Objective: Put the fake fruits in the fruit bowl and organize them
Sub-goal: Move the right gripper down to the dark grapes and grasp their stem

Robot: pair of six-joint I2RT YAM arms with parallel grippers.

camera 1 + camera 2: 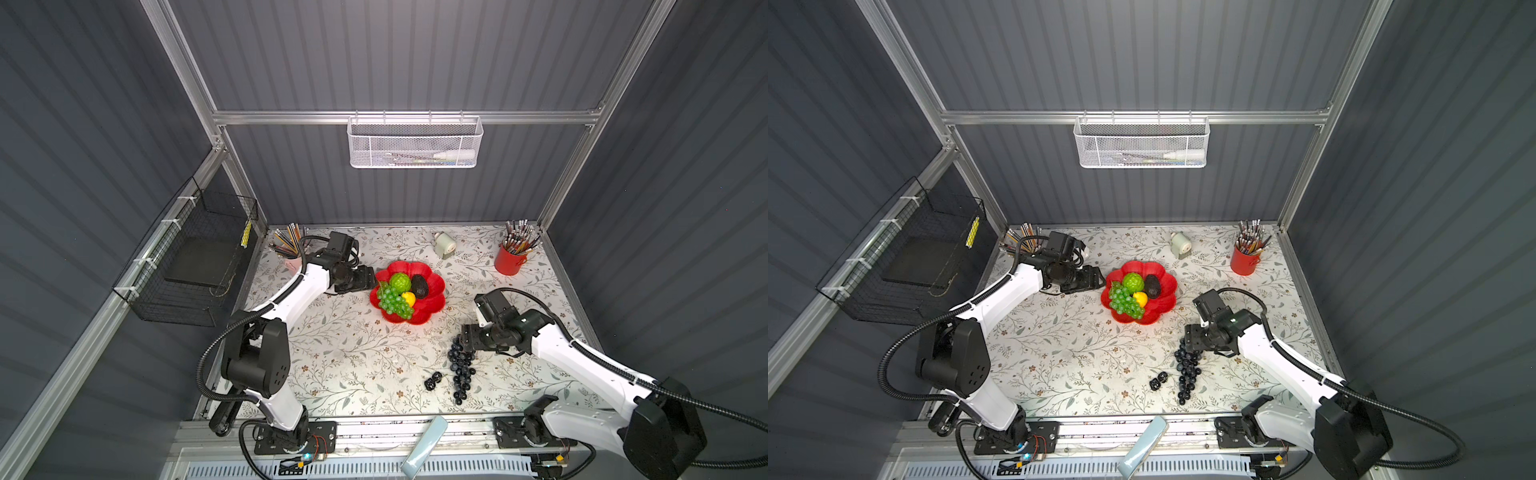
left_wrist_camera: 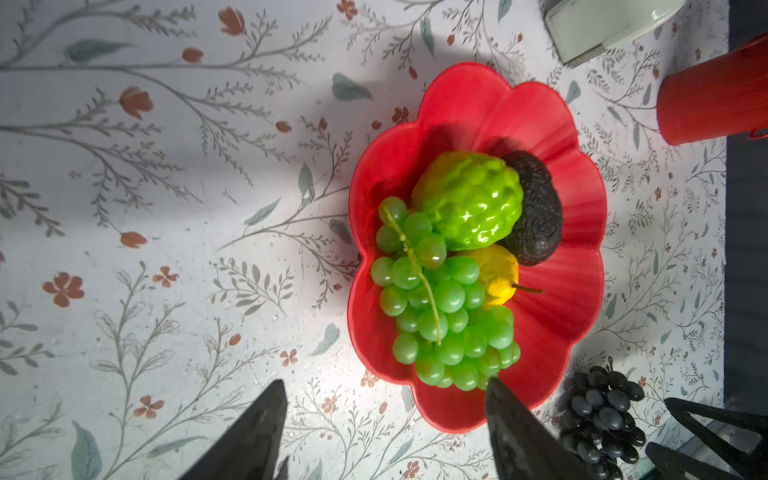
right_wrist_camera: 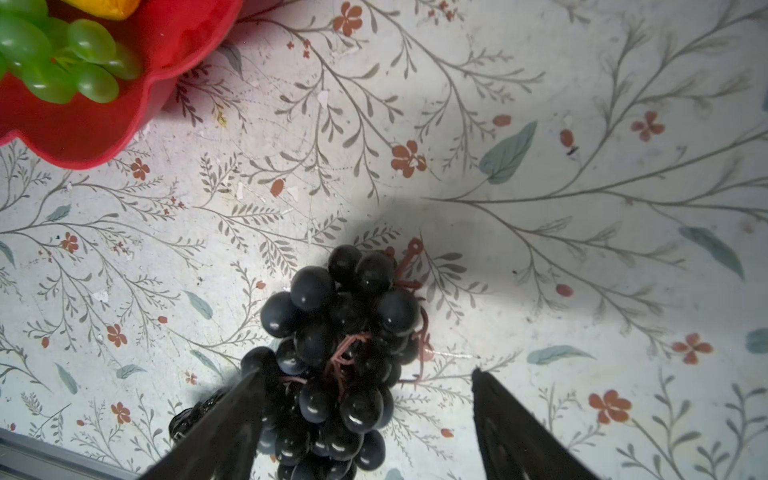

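Fruit bowl [image 1: 435,289] holds green grapes [image 1: 392,302], scaly ball [image 1: 400,282], black oval [image 1: 419,286], yellow fruit [image 1: 409,298]. I've the dark-purple grape bunch [image 1: 460,365] and berry cluster [image 1: 433,380] left on the table [image 1: 332,353]. Right gripper [image 3: 368,374] sits spread astride the bunch; left gripper [image 2: 385,382] is spread, empty, beside the bowl.

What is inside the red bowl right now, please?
Four fruits lie in the bowl: green grapes, a scaly green ball, a black oval and a yellow fruit. They cover its centre, so anything beneath them cannot be seen.
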